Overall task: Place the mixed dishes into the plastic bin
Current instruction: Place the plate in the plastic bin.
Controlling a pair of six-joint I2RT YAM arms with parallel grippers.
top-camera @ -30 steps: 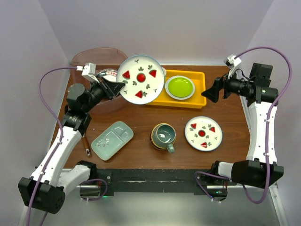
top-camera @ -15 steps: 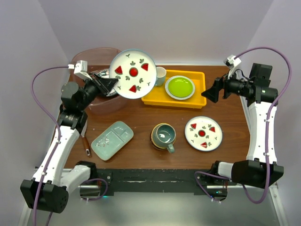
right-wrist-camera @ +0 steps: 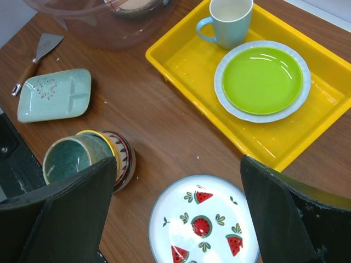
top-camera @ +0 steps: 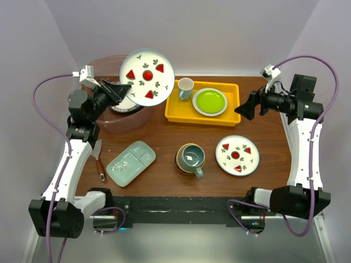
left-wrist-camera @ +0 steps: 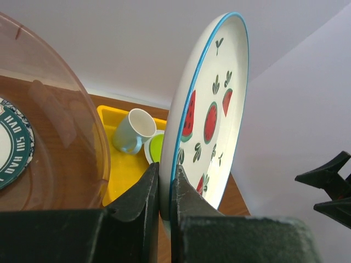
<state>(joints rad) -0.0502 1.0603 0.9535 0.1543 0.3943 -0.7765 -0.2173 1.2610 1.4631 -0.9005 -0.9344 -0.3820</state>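
Left tool (left-wrist-camera: 164, 183) clenched on rim of watermelon plate (top-camera: 147, 76); plate held on edge, raised by right rim of plastic bin (top-camera: 117, 123) at far-left corner of desk (top-camera: 164, 137). Right tool (top-camera: 244, 108) spread wide, nothing gripped, hung above desk. Second watermelon plate (top-camera: 237, 154), teal mug (top-camera: 190, 158), divided tray (top-camera: 131, 163) seen lying on desk.
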